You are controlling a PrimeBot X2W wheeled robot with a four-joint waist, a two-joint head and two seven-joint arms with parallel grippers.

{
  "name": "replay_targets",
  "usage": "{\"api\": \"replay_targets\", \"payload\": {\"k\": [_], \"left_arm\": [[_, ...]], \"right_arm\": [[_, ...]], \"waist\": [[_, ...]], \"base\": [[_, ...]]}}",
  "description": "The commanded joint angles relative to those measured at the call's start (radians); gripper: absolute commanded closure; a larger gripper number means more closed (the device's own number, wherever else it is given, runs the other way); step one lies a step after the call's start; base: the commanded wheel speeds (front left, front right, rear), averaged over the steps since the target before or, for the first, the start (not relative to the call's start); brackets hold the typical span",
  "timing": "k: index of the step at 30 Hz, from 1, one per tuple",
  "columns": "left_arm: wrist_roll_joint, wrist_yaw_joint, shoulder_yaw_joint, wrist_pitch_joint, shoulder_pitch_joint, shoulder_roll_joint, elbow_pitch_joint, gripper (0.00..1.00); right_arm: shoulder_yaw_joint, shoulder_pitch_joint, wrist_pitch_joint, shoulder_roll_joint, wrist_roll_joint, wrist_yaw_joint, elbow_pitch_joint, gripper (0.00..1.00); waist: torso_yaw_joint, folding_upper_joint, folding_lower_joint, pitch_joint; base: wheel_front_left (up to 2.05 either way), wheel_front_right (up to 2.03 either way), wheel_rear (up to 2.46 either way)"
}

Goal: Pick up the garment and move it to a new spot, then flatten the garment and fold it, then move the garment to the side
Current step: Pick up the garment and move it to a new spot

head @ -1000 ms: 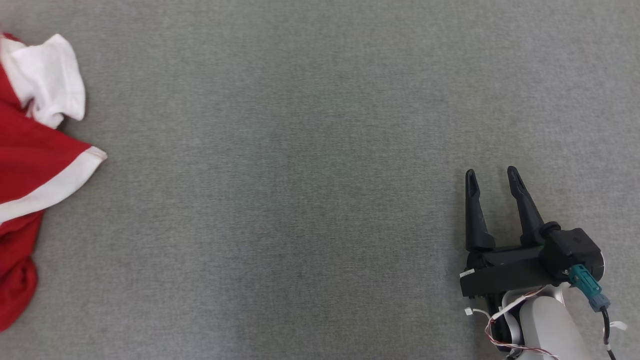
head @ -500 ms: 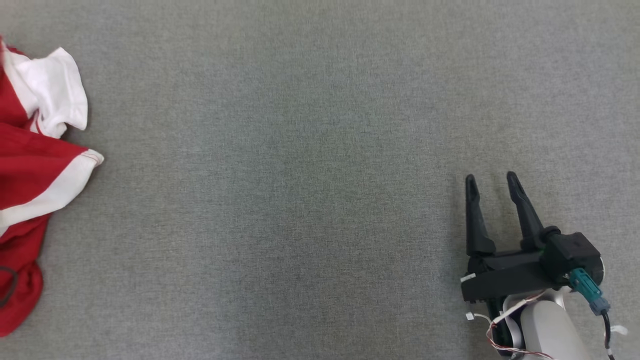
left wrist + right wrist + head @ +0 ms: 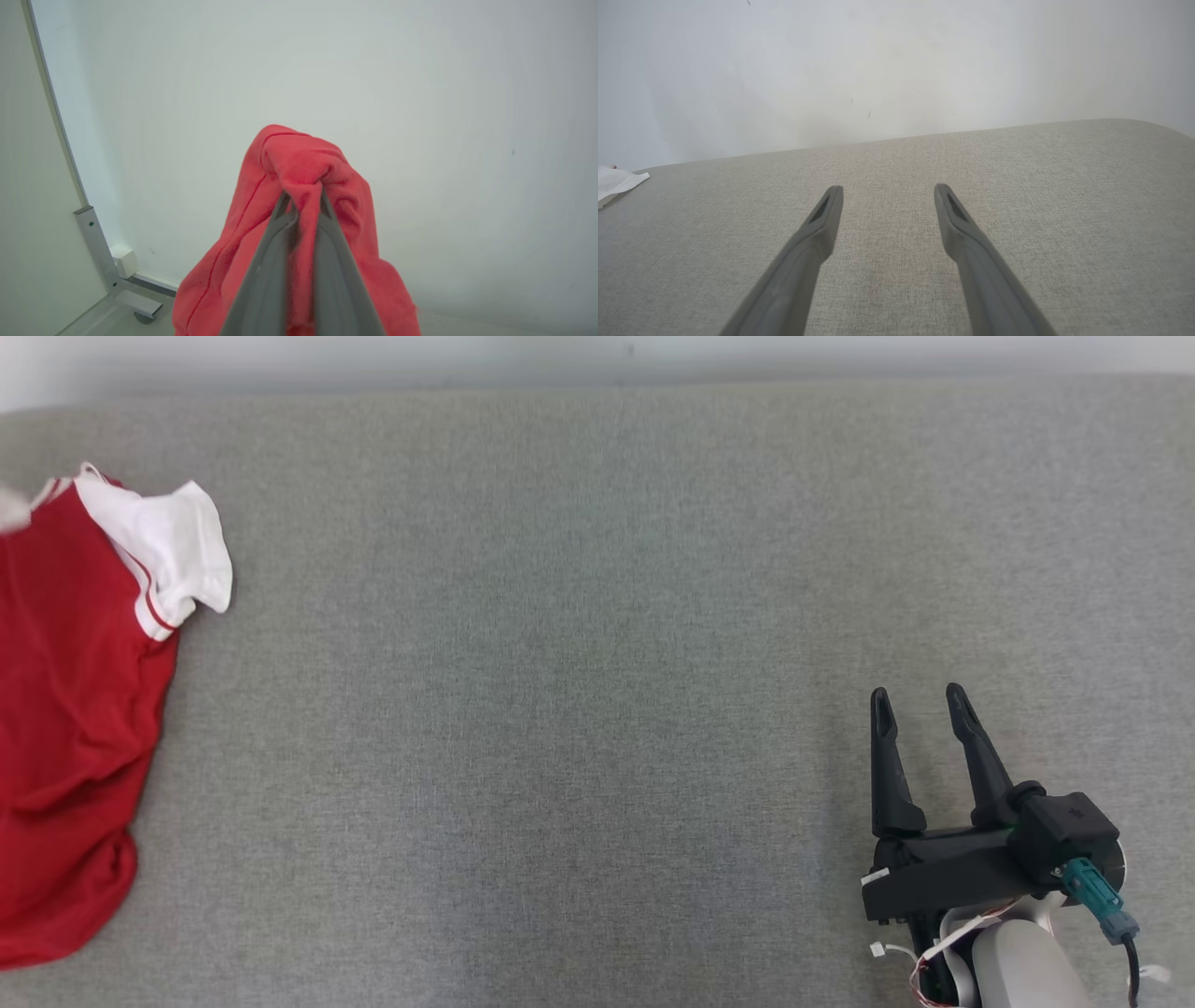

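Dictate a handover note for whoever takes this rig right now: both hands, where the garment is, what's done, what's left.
Left hand: shut on a bunch of the red garment, fabric draped over its fingers.
Right hand: open, empty, above the grey surface at near right.
Garment: shows at the head view's far left edge, white sleeve uppermost.
Done: garment grasped.
Left: carry to a new spot, flatten, fold, move aside.

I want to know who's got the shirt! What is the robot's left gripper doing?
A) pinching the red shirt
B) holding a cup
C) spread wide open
A: the left wrist view shows the left gripper shut on a bunched fold of the red garment.
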Motion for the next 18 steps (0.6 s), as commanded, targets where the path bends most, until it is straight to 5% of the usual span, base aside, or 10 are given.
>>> {"api": "replay_targets", "payload": {"k": [1, 18], "left_arm": [[-0.014, -0.007, -0.011, 0.009, -0.021, -0.002, -0.037, 1.00], [-0.047, -0.017, -0.232, 0.161, -0.042, -0.178, -0.483, 1.00]], "right_arm": [[0.005, 0.012, 0.000, 0.002, 0.009, 0.003, 0.002, 0.00], [0.046, 0.041, 0.000, 0.002, 0.083, 0.003, 0.003, 0.00]], "waist": [[-0.008, 0.0000, 0.0001, -0.030], [-0.227, 0.0000, 0.0001, -0.081]], "base": [[0.00, 0.00, 0.00], [0.00, 0.00, 0.00]]}}
